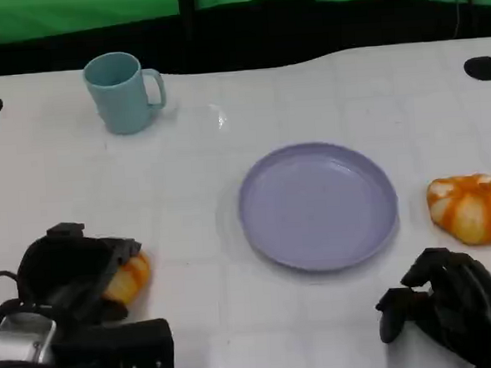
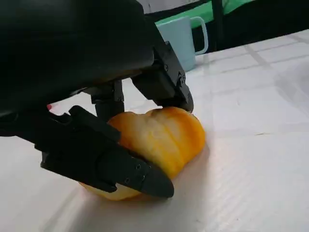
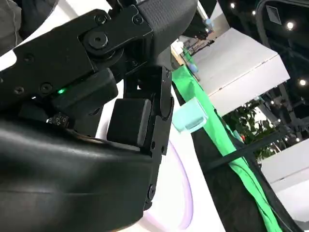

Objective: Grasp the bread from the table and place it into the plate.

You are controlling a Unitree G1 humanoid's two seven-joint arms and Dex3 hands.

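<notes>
A: Lying on the white worktop [image 1: 223, 85] near its left front, a bread roll [image 1: 128, 277] is seen with the left hand [image 1: 72, 282] closing around it.

B: How is it being grasped?

A: In the left wrist view the roll [image 2: 159, 140] is between black fingers [image 2: 120, 169] below and above, while its underside rests on the worktop. The roll is well apart from the plate [image 1: 318, 205], which is found at the middle of the worktop.

B: And the right hand?

A: The right hand [image 1: 453, 305] is seen at the right front with its fingers curled in and nothing held. A second bread roll [image 1: 472, 208] lies just beyond it, beside the plate's right edge.

B: Surfaces and shapes?

A: The rolls are rounded and lobed, glossy orange with pale streaks. The plate is round, shallow, matte lilac. A pale blue mug [image 1: 123, 91] with a handle stands upright at the far left. The worktop is smooth and faintly gridded.
</notes>
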